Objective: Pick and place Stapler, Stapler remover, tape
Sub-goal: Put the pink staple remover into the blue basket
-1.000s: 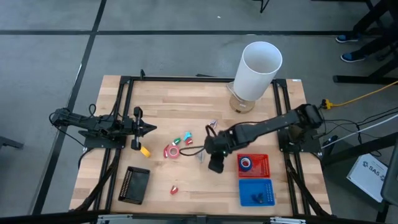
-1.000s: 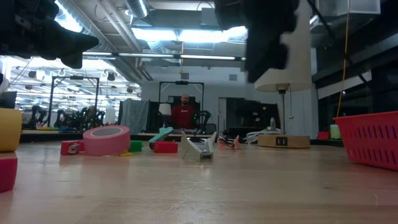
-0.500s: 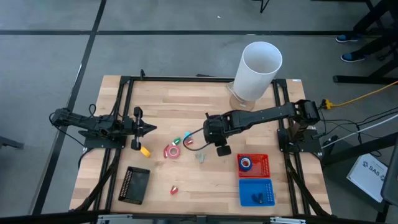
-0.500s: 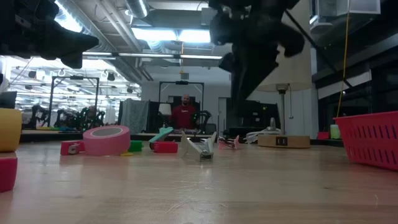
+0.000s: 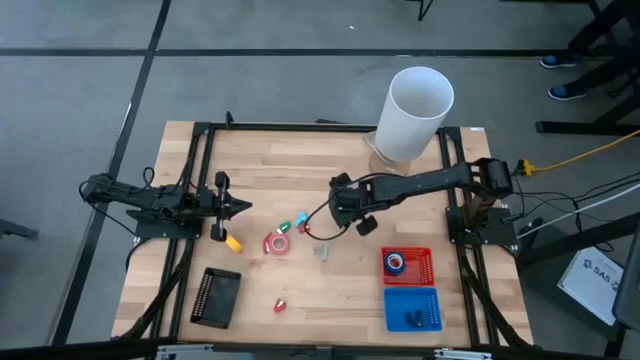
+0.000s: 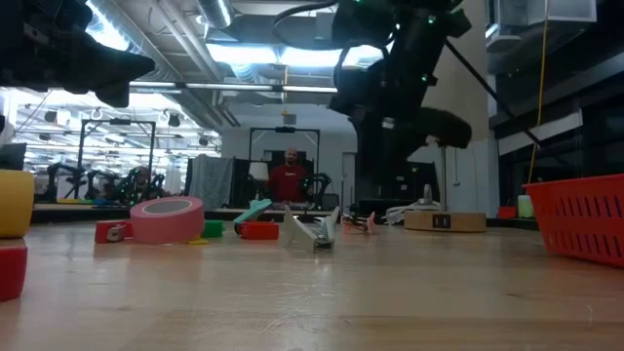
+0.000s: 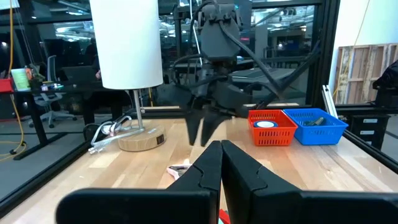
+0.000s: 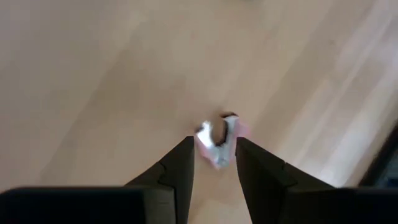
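My right gripper [image 5: 339,201] hangs open over the middle of the table, fingers pointing down. A small pink-and-silver staple remover [image 8: 217,139] lies on the wood below, in line with the gap between the fingertips, untouched. A second, silver staple remover [image 5: 322,250] lies nearer the near edge. The pink tape roll [image 5: 277,243] and a yellow piece [image 5: 233,242] lie on the table. The blue roll [image 5: 396,263] sits in the red basket [image 5: 423,262]. A dark object [image 5: 410,318] lies in the blue basket [image 5: 430,300]. My left gripper [image 7: 220,148] waits shut at the table's left.
A tall white cylinder [image 5: 415,108] stands near the far edge on a round base. A black basket [image 5: 218,297] and a small red piece [image 5: 280,305] lie near the near edge. Small green and red pieces [image 5: 294,225] sit beside the pink roll. A person stands far behind the table [image 6: 290,180].
My right gripper has moved from beside the red basket toward the table's far edge and a little left, ending over the pink staple remover. It has turned on the way. Nothing on the table has moved.
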